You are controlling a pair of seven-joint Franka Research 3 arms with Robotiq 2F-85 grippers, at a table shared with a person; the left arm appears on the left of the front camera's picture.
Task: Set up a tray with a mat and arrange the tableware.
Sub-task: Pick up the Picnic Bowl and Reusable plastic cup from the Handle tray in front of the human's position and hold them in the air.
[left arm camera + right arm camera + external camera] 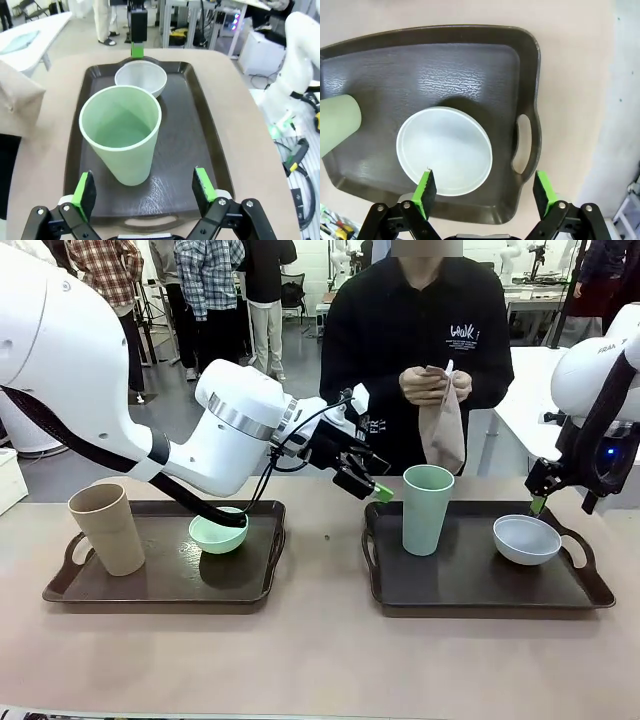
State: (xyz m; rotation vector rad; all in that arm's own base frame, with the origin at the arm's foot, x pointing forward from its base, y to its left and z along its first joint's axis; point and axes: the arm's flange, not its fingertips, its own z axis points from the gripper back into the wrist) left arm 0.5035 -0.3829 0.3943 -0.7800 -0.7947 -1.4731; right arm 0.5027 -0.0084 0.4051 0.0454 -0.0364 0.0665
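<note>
Both jaws are hanging spread and empty; past the left tray's (150, 585) tan cup (108, 528) and mint bowl (219, 534), I am aiming my left jaws at the right tray's (470, 578) sage cup (428, 508), my right jaws over its pale bowl (527, 539), likely needing a closer approach, then a squeeze.

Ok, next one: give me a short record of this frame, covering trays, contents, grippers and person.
left tray: tan cup, mint bowl
right tray: green cup, pale bowl
left gripper: open, aimed at green cup, short of it
right gripper: open, over pale bowl
person: far side, tan cloth in both hands
</note>
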